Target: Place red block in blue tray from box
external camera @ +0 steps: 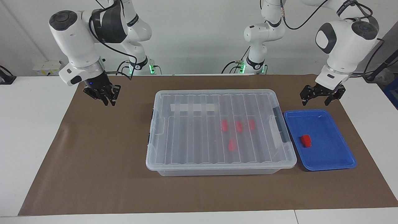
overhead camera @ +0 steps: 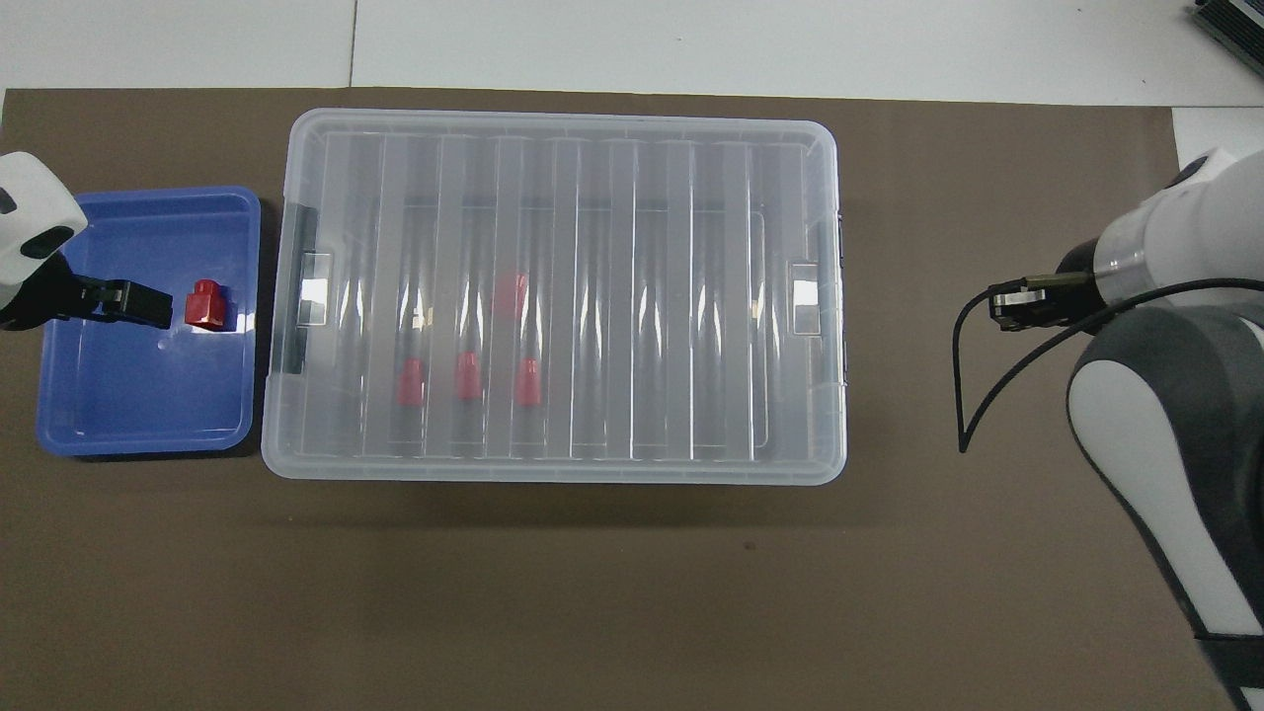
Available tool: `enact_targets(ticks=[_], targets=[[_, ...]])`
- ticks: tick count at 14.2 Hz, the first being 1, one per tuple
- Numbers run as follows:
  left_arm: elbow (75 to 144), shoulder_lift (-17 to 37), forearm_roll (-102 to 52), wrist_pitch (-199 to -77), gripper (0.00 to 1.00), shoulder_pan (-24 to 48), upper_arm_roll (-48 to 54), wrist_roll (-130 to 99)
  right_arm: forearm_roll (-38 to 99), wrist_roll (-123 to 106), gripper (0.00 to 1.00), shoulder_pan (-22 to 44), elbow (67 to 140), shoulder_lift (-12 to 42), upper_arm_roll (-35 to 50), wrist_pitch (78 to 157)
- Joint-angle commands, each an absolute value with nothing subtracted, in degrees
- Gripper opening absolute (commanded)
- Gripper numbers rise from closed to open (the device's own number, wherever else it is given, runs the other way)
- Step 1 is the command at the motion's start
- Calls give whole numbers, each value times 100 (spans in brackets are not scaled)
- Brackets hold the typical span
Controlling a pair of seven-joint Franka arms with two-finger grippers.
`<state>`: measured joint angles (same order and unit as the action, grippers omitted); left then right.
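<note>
The box [external camera: 186, 140] is a clear bin with its ribbed lid shut, at the middle of the brown mat; it also shows in the overhead view [overhead camera: 642, 296]. Several red blocks [external camera: 238, 126] lie inside it, seen through the lid [overhead camera: 468, 376]. The blue tray [external camera: 329, 152] sits beside the box toward the left arm's end [overhead camera: 138, 395]. One red block [external camera: 306, 140] stands in the tray [overhead camera: 206, 304]. My left gripper [external camera: 321, 97] hangs open and empty in the air over the tray [overhead camera: 128, 301]. My right gripper [external camera: 105, 97] moves in the air over the mat [overhead camera: 1017, 301].
The brown mat [external camera: 93, 161] covers most of the white table. The box has dark grey latches at both short ends [external camera: 279, 123]. Bare mat lies between the box and the right arm's end.
</note>
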<state>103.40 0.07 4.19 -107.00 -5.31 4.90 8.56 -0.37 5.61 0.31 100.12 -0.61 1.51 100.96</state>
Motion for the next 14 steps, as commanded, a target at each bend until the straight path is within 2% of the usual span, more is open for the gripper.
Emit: enact_targets(ticks=[1,7,9,11,14], targets=[[10485,-176,325,-10643,100,-387,431,923,9,729,100,-52,9582,-123,158,9626],[10293,-133,229,-10242,100,167,378,354,-35,721,100,-167,8659,-27,167,8703],[9373,191,62,-9531,100,385,361,176,-9,729,100,-211,8683,-53,210,8605],[8661,395,88,-8862,100,851,-86,176,0,729,100,-211,8745,-88,220,8596],[8631,247,79,-8859,100,617,-18,210,9,729,100,-185,8833,-105,220,8604]])
